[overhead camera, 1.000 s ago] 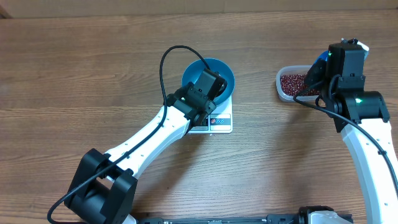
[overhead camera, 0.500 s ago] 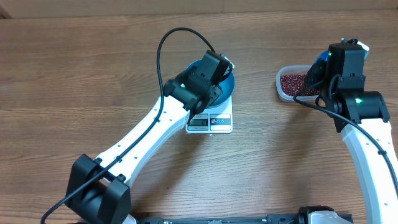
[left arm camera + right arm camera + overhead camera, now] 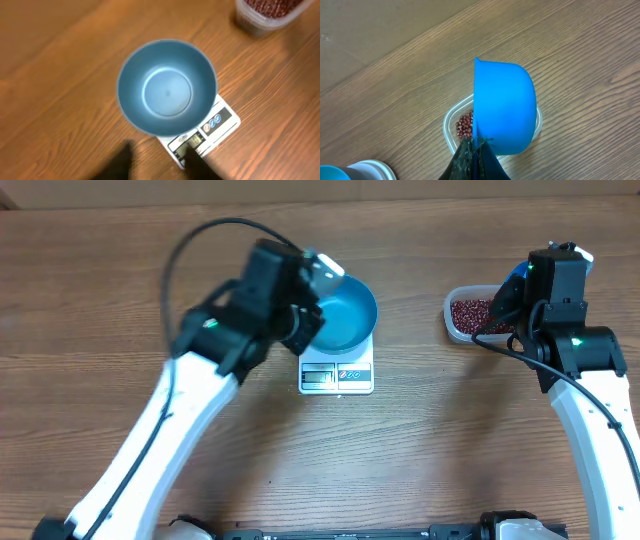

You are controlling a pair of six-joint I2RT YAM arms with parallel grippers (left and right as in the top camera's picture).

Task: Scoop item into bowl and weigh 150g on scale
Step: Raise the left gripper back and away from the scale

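Here, brown wooden table (image 3: pixel 450 440); left fingers (image 3: pixel 200 165) spread, right fingers (image 3: pixel 465 162) pinching scoop (image 3: pixel 505 115).

Empty blue bowl (image 3: pixel 347 315) sits upright on white scale (image 3: pixel 337 378); beans (image 3: pixel 469 312) lie in tub (image 3: pixel 449 321).

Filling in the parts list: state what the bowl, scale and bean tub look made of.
Bowl: probably plastic, smooth satin blue, soft even sheen.
Scale: white plastic housing likely, matte, printed buttons.
Tub: clear plastic, translucent walls showing beans through them.
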